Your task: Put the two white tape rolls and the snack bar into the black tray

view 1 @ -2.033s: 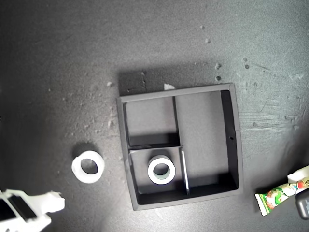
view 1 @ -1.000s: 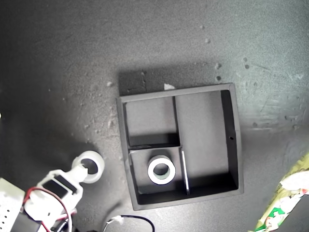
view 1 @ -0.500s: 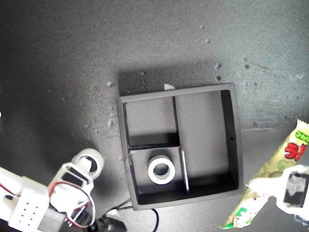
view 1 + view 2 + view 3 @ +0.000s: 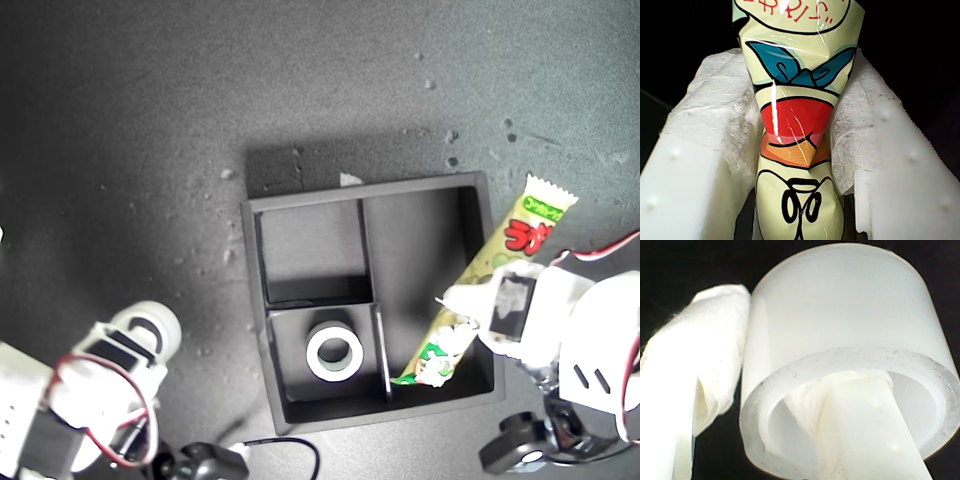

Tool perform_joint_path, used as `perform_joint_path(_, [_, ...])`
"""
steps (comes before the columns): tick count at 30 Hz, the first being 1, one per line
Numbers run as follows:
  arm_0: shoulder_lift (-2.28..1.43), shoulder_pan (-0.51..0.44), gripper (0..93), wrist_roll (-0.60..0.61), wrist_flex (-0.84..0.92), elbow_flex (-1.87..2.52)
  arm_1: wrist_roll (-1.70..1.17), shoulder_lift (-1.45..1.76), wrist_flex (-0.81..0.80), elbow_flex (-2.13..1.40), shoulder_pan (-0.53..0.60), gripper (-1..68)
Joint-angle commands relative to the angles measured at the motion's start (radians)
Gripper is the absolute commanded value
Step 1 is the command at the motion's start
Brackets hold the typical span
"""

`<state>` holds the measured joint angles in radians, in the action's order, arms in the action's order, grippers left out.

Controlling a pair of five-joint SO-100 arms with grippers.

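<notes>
The black tray (image 4: 365, 196) sits mid-table in the exterior view, with one white tape roll (image 4: 334, 353) lying in its small near compartment. At the exterior view's right, my first gripper (image 4: 470, 305) is shut on the snack bar (image 4: 505, 250). The bar hangs slanted over the long compartment, its upper end past the tray's right wall. Padded fingers (image 4: 715, 125) squeeze the snack bar (image 4: 795, 115) in the first wrist view. At the exterior view's lower left, my second gripper (image 4: 140, 338) is shut on the other tape roll (image 4: 152, 322). One finger (image 4: 865, 430) sits inside that tape roll (image 4: 840, 305).
The dark tabletop carries pale specks around the tray and a small white scrap (image 4: 350, 180) at the tray's far wall. A black cable (image 4: 285, 448) loops near the exterior view's bottom edge. A black knob (image 4: 515, 442) of the first arm shows at the lower right.
My first gripper carried the snack bar in from the exterior view's right edge to over the tray. My second gripper closed on the loose tape roll and shifted it slightly left.
</notes>
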<state>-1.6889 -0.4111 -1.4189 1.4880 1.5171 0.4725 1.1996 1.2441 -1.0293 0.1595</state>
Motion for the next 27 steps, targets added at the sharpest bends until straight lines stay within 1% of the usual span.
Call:
perform_joint_path(1, [-0.1,0.097,0.0,0.167,0.028,-0.147,-0.014,0.005,-0.018,0.048,0.005,0.0])
perform_joint_path(2, [-0.095,0.126,0.0,0.212,0.031,-0.189,-0.012,0.005,-0.014,0.041,0.008,3.9])
perform_joint_path(4, [-0.067,0.178,0.0,0.291,0.034,-0.279,-0.009,0.005,-0.005,0.026,0.011,21.1])
perform_joint_path(5, [-0.046,0.199,0.0,0.333,0.034,-0.327,-0.006,0.005,-0.002,0.015,0.011,26.6])
perform_joint_path(8, [0.058,0.247,0.0,0.431,0.034,-0.485,0.012,0.005,0.011,-0.018,0.003,37.0])
perform_joint_path(11, [0.213,0.285,0.0,0.486,0.054,-0.658,0.029,0.006,0.048,-0.031,-0.005,41.5])
perform_joint_path(12, [0.285,0.293,0.0,0.494,0.087,-0.741,0.035,0.015,0.06,-0.04,-0.009,41.7])
perform_joint_path(14, [0.472,0.298,0.0,0.508,0.198,-0.982,0.058,0.02,0.107,-0.032,-0.023,41.7])
perform_joint_path(16, [0.726,0.298,0.0,0.506,0.347,-1.359,0.084,0.021,0.158,0.014,-0.032,41.6])
perform_joint_path(17, [0.762,0.298,0.0,0.514,0.345,-1.381,0.109,0.021,0.193,0.058,-0.038,41.5])
perform_joint_path(19, [0.819,0.299,0.0,0.497,0.344,-1.394,0.187,0.021,0.281,0.17,-0.058,38.1])
perform_joint_path(21, [0.865,0.298,0.0,0.483,0.344,-1.404,0.302,0.021,0.408,0.319,-0.095,29.2])
perform_joint_path(23, [0.908,0.291,0.0,0.474,0.344,-1.424,0.402,0.021,0.543,0.512,-0.127,16.2])
perform_joint_path(24, [0.925,0.288,0.0,0.468,0.344,-1.431,0.413,0.04,0.557,0.578,-0.13,10.4])
perform_joint_path(25, [0.939,0.285,0.0,0.459,0.344,-1.431,0.43,0.071,0.557,0.635,-0.13,6.0])
perform_joint_path(26, [0.95,0.282,0.0,0.453,0.345,-1.43,0.454,0.103,0.557,0.69,-0.133,2.3])
perform_joint_path(27, [0.956,0.278,0.0,0.445,0.345,-1.425,0.468,0.141,0.557,0.738,-0.133,0.0])
